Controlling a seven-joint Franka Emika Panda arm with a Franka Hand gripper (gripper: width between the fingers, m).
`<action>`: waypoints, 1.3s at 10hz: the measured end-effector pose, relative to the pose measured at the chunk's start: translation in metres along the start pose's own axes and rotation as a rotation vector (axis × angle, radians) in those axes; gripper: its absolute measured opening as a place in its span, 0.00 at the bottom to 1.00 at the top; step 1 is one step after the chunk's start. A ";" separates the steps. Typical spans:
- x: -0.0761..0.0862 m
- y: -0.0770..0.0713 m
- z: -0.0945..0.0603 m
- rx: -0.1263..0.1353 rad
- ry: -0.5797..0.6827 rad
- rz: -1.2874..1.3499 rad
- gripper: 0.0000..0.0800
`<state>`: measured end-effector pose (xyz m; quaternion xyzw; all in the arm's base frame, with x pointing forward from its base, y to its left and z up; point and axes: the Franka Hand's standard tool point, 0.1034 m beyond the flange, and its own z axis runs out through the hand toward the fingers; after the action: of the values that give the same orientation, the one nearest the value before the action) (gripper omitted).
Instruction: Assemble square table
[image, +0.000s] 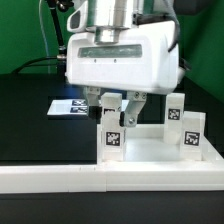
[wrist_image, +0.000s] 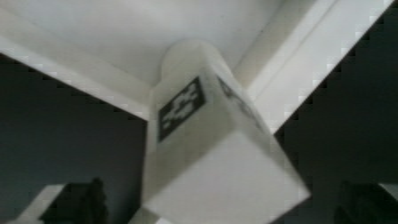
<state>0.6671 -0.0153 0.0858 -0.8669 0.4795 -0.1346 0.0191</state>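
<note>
Showing leg (wrist_image: 210, 150) between hand's (wrist_image: 231, 205) parted fingers

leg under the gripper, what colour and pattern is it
White leg with a black-and-white square tag; clearest in the wrist view.

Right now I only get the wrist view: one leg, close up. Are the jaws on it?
Observer: No. The gripper hangs just over that leg, jaws open, one on each side, not clamping.
Operator: Is the leg standing?
Observer: Yes, upright at a near corner of the top.
Operator: Other legs?
Observer: Two more legs stand upright toward the exterior view's right, one behind and one nearer. A fourth shows partly behind the gripper.
</note>
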 end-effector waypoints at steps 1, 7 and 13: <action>-0.006 0.001 -0.002 0.038 -0.001 -0.112 0.81; -0.009 0.000 -0.002 0.059 -0.029 -0.332 0.81; -0.009 0.004 0.009 0.020 -0.068 -0.450 0.81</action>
<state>0.6613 -0.0104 0.0741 -0.9559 0.2718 -0.1108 0.0135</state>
